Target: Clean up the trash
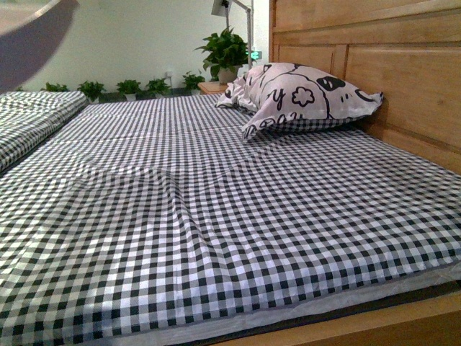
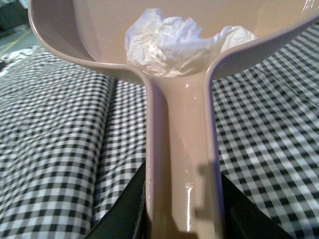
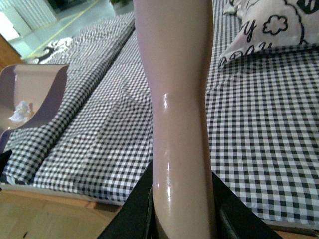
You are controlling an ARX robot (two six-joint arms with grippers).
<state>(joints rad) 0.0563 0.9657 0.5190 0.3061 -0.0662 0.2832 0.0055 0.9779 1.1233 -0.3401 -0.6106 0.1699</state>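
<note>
The trash (image 2: 172, 45), a wrinkly white-grey wad, lies inside the pink-beige dustpan (image 2: 94, 40). My left gripper (image 2: 182, 209) is shut on the dustpan's long handle, above the checked sheet. In the right wrist view the dustpan (image 3: 35, 94) shows at the bed's edge with the trash (image 3: 21, 110) in it. My right gripper (image 3: 182, 209) is shut on the pink-beige brush handle (image 3: 177, 99), which rises through the middle of that view; the bristles are out of view. A blurred pale edge of the dustpan (image 1: 32, 29) fills the upper left corner of the front view.
A bed with a black-and-white checked sheet (image 1: 216, 216) fills the front view. A patterned pillow (image 1: 295, 97) leans by the wooden headboard (image 1: 382, 58). A folded checked quilt (image 1: 29, 119) lies at the left. Potted plants (image 1: 227, 50) stand behind. The wooden bed frame edge (image 3: 45, 209) runs below.
</note>
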